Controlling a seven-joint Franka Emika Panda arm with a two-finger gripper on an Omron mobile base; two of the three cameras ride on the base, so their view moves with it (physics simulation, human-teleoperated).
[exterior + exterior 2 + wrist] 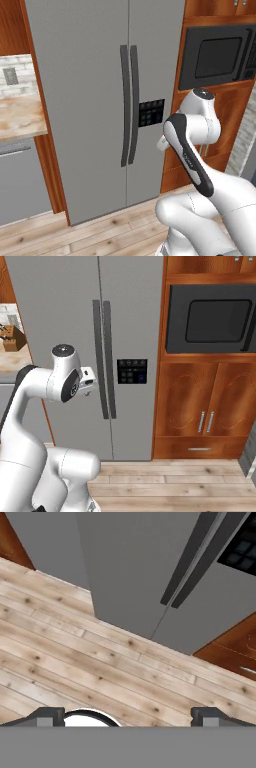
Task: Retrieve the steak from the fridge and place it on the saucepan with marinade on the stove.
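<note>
Fridge (100,100): tall grey two-door unit standing upright, long axis vertical, both doors shut, front facing my base cameras. I log it filling the middle of the left base view and the left half of the right base view.

Left to right from the left base view:
- Light stone counter (20,117), left of the fridge, over a grey cabinet front.
- Two dark handles (128,105), vertical, side by side at the door seam.
- Black control panel (151,112) on the right door.
- Black microwave (217,57), built into the wood cabinets (200,406) right of the fridge.

Gripper (128,717): the hand view shows two dark fingertips (47,716) set wide apart, nothing between them, above the plank floor (100,667) near the fridge's base.
</note>
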